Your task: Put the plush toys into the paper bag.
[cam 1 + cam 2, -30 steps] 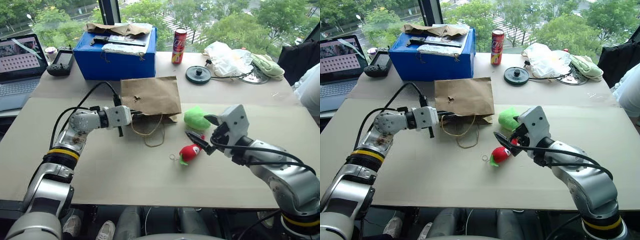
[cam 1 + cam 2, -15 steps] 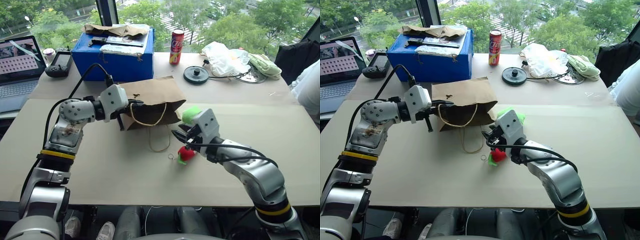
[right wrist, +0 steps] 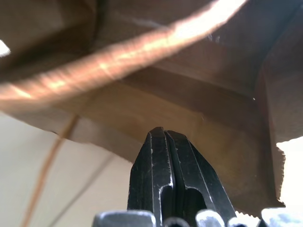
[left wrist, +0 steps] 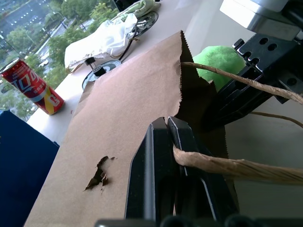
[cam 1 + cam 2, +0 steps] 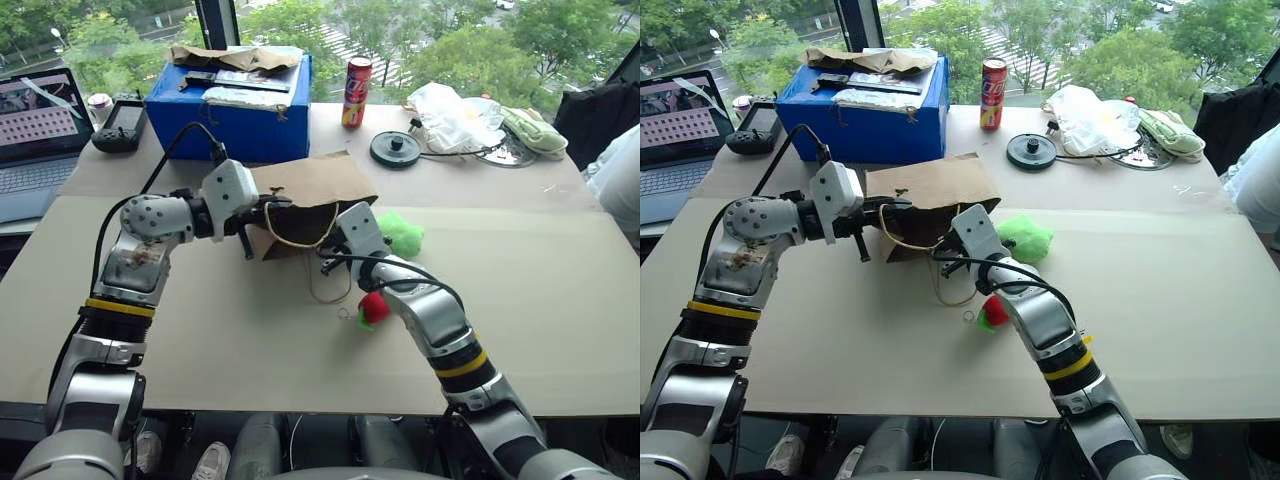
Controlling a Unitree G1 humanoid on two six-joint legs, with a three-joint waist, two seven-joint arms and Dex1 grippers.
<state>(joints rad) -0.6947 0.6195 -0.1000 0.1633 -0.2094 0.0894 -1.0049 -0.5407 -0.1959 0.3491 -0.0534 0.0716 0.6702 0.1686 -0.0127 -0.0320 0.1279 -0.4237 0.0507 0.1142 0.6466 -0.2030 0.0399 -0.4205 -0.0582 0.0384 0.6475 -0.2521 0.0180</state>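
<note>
on the worktop (image 5: 560, 300) we keep the paper bag (image 5: 310, 205) lying on its side, mouth toward us. our left pincer (image 4: 165, 142) is pressed together on the bag's rim beside a twine handle, lifting it. our right pincer (image 3: 163, 146) is pressed together and empty at the open mouth. we judge nothing is packed yet: the red chili toy (image 5: 373, 307) and the green toy (image 5: 403, 234) both lie outside.
</note>
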